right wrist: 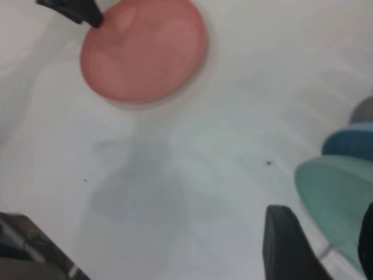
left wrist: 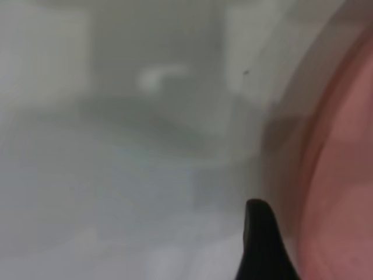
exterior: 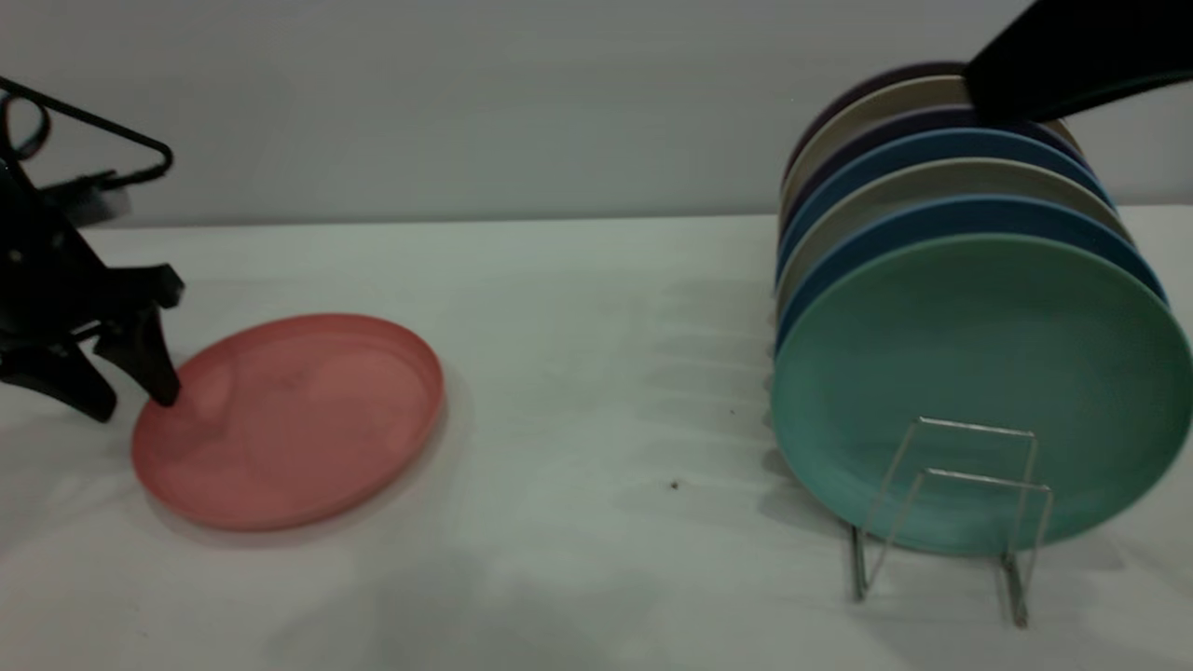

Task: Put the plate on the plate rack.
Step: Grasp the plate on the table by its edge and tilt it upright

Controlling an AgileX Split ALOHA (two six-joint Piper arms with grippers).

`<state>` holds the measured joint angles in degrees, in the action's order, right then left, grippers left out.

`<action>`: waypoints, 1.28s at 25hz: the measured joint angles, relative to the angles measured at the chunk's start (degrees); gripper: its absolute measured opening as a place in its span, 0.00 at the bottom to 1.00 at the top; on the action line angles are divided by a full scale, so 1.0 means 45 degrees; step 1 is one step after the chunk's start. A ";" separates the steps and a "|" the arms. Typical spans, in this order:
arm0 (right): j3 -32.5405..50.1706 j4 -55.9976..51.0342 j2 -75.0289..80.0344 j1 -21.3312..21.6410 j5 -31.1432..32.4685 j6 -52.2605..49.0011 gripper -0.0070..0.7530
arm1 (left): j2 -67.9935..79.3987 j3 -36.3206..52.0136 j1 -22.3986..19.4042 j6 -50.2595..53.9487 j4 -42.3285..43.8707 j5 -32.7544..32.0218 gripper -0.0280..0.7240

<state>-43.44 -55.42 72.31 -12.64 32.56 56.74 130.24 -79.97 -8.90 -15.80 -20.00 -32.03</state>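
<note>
The salmon-pink plate (exterior: 289, 419) lies flat on the white table at the left. My left gripper (exterior: 135, 405) is open at the plate's left edge, with one fingertip (exterior: 166, 391) down inside the rim and the other outside it on the table side. In the left wrist view one dark finger (left wrist: 262, 245) stands beside the plate (left wrist: 344, 175). The silver wire plate rack (exterior: 960, 494) stands at the right, with its two front loops empty. My right gripper (right wrist: 326, 251) is open and empty, held high over the rack. The plate also shows in the right wrist view (right wrist: 145, 52).
The rack holds several upright plates: a teal-green plate (exterior: 979, 373) at the front, then blue (exterior: 969, 219) and beige ones behind it. The right arm (exterior: 1072, 65) reaches in over them from the top right. White table (exterior: 596, 373) lies between plate and rack.
</note>
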 joint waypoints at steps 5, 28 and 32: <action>-0.0388 -0.1310 0.1100 0.0000 0.0468 0.1451 0.43 | 0.0400 0.0000 0.0000 -0.1019 -0.0862 0.0050 0.63; -0.0643 -0.1906 0.1755 0.0000 0.0897 0.2274 0.43 | 0.1077 -0.0115 0.0176 -0.1370 -0.0659 0.1075 0.50; -0.0643 -0.1906 0.1755 0.0000 0.0897 0.2274 0.43 | 0.1102 -0.0129 0.0217 -0.1396 -0.0659 0.1223 0.31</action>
<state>-46.34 -64.00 80.21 -12.64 36.60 66.98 135.20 -80.55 -7.92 -22.08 -22.96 -26.52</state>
